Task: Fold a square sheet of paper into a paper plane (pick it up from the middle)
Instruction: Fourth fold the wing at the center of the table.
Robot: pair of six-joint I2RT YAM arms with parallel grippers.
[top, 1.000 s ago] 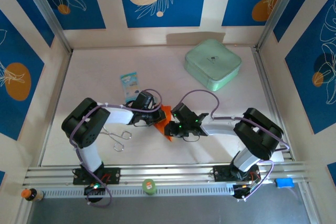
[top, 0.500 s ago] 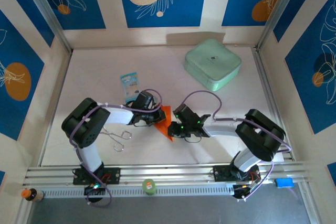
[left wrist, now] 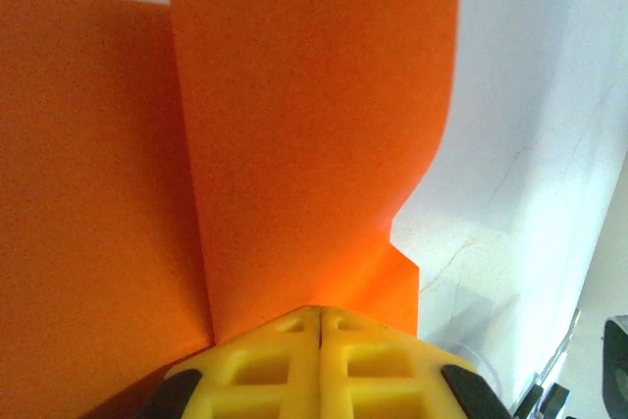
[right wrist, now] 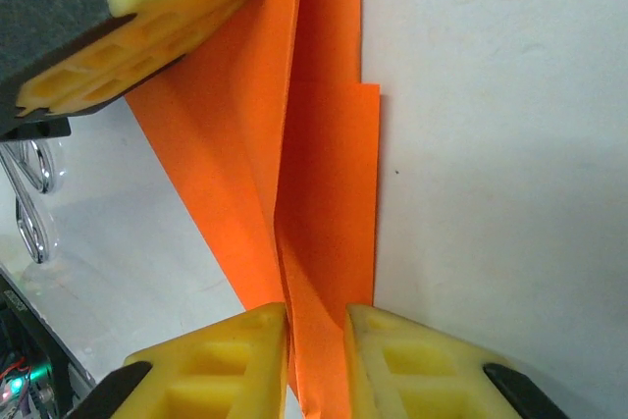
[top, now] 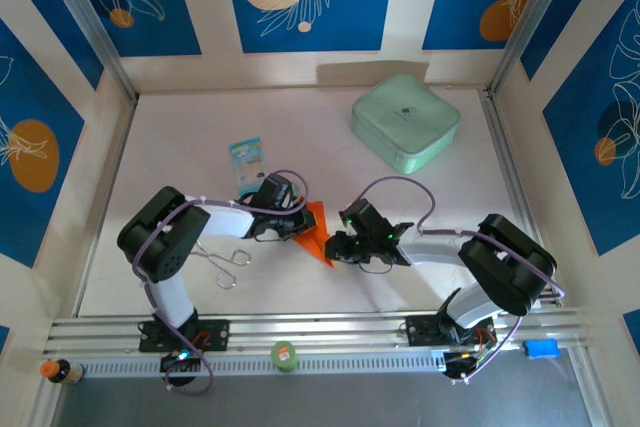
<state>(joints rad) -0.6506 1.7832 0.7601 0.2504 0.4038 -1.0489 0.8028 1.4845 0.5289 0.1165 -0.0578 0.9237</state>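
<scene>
Containers: one mint-green box (top: 405, 122) at the far right of the table (top: 180, 137), lid on. We cannot tell what is inside. A small blue-and-white packet (top: 245, 157) lies flat on the far left-centre, apart from the box.

Task piece: the orange paper (top: 318, 230) sits at the near middle of the table, between the two arms. It is already creased into a narrow wedge that points toward the near edge.

Top view: the left gripper (top: 300, 227) meets the paper from the left and the right gripper (top: 338, 245) from the right. A metal tool with looped handles (top: 225, 259) lies beside the left arm. This view is too coarse for us to read the jaws.

Left wrist view: the yellow pads (left wrist: 265, 365) are pressed together along a thin seam. The paper (left wrist: 294, 144) rises straight out of that seam, with one vertical fold line running up from it. We take the left gripper (left wrist: 321, 316) as clamped on the paper.

Right wrist view: the right gripper (right wrist: 316, 326) has its two pads standing slightly apart. The paper (right wrist: 324, 193) runs through the gap, its long crease leading away from us. Its right flap passes beyond the right pad (right wrist: 412, 370), so the pads straddle the paper rather than pinch it. The left arm's yellow fingers (right wrist: 147, 17) sit at the paper's far left edge. The looped handles (right wrist: 34, 198) show at the left margin.
</scene>
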